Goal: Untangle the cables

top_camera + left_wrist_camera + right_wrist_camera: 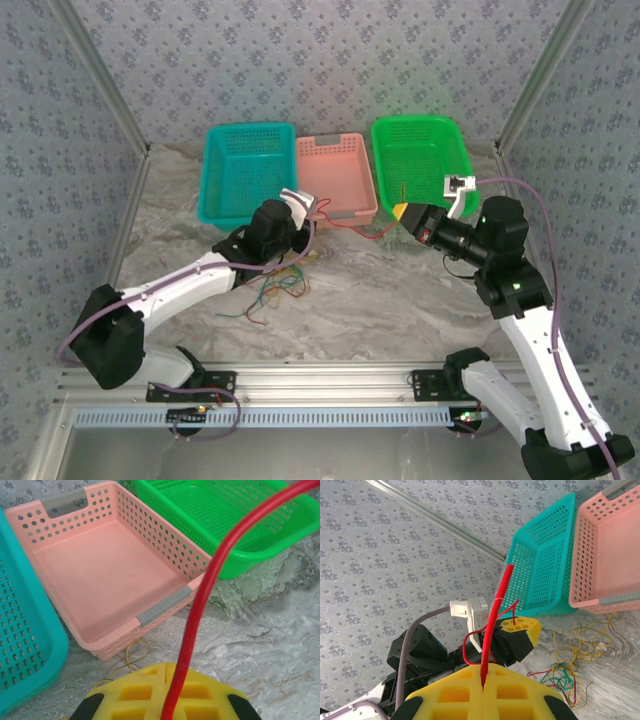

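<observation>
A red cable (372, 233) hangs slack between my two grippers, in front of the pink basket (345, 170). My left gripper (308, 225) is shut on one end; in the left wrist view the red cable (200, 610) rises from between the closed yellow pads (135, 692) of the left gripper (167, 672). My right gripper (401, 214) pinches the other end, and the right wrist view shows the red cable (495, 615) coming out of the right gripper (483, 680). A loose tangle of yellow, green and red cables (276, 290) lies on the table below the left gripper.
Three baskets stand in a row at the back: teal (245, 170), pink and green (420, 160). A thin yellow-green wire (131, 655) curls on the marble table beside the pink basket's near corner. The patterned walls close in on both sides.
</observation>
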### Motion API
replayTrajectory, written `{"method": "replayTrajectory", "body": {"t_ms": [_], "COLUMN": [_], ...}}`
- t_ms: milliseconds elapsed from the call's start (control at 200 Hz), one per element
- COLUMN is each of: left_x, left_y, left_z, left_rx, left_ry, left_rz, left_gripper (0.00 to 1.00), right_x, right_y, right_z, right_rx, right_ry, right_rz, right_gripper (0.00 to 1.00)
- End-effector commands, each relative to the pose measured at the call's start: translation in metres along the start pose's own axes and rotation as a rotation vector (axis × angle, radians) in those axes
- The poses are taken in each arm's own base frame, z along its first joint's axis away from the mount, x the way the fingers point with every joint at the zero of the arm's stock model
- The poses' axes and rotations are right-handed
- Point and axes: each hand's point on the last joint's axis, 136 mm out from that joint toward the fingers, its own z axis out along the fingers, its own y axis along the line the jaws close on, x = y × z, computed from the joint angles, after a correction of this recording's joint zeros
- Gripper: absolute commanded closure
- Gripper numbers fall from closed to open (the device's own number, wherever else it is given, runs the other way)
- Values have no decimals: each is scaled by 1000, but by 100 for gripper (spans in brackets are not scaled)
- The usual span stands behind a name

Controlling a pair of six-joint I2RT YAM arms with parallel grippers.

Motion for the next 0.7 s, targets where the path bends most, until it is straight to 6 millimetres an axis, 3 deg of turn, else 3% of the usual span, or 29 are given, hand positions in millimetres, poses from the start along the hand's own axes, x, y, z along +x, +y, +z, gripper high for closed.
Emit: {"method": "replayTrajectory", "body": {"t_ms": [0, 330, 430, 445, 485, 695], "left_x": [-17, 13, 25, 27, 32, 59], "left_y": [-2, -13, -26, -29, -36, -66], "left_z": [-9, -24, -28, -28, -29, -33], "left_rx": [16, 84, 113, 117, 131, 175], "left_ry": [-62, -33, -19, -15, -3, 49], "left_rz": [-9, -23, -1, 4, 21, 87], "left_gripper": [100, 100, 100, 100, 100, 100], "right_x": [-9, -66, -88, -96, -106, -153], "right_y": [11, 17, 11, 21, 22, 8], "right_z": [-8, -21, -20, -24, -25, -27], "right_rx": [-8, 20, 31, 18, 23, 56], "right_ry": [-27, -168, -218, -238, -262, -374], "right_rz": [-12, -17, -3, -22, -33, -59], "right_gripper": [100, 100, 100, 100, 100, 100]}}
